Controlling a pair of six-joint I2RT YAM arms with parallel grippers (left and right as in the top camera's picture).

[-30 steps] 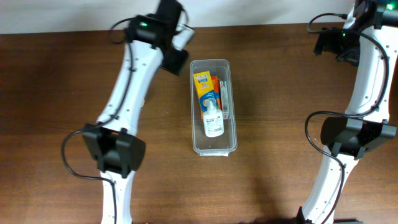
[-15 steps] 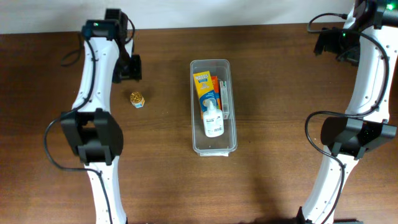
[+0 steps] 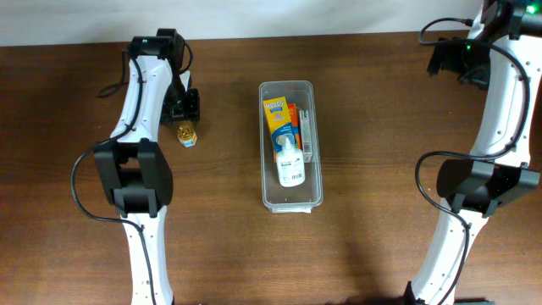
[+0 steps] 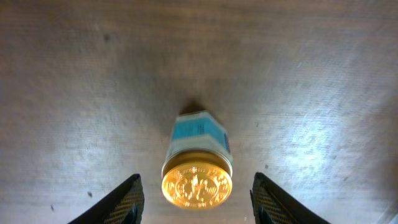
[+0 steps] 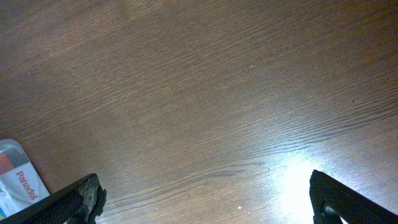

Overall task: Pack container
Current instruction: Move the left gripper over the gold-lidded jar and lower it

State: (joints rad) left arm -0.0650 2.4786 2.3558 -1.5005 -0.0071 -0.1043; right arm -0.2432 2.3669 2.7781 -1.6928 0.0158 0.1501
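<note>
The clear plastic container [image 3: 290, 201] lies lengthwise at the table's middle. It holds a yellow box [image 3: 278, 119], a white bottle [image 3: 290, 163] and other flat packs. A small jar with a gold lid and blue label [image 3: 186, 135] stands on the wood left of the container. In the left wrist view the jar [image 4: 197, 163] sits between my open left fingers [image 4: 196, 202], untouched. My left gripper [image 3: 183, 108] hovers just behind the jar. My right gripper [image 3: 461, 61] is open and empty at the far right back, over bare wood [image 5: 205, 193].
A white pack with red print [image 5: 18, 180] shows at the lower left edge of the right wrist view. The table's back edge meets a white wall behind both arms. Both arm bases stand at the table's front left and right.
My left arm swung from beside the container's back left corner out to the left, then came in over the small jar. The jar came into view. The right arm has not moved.
</note>
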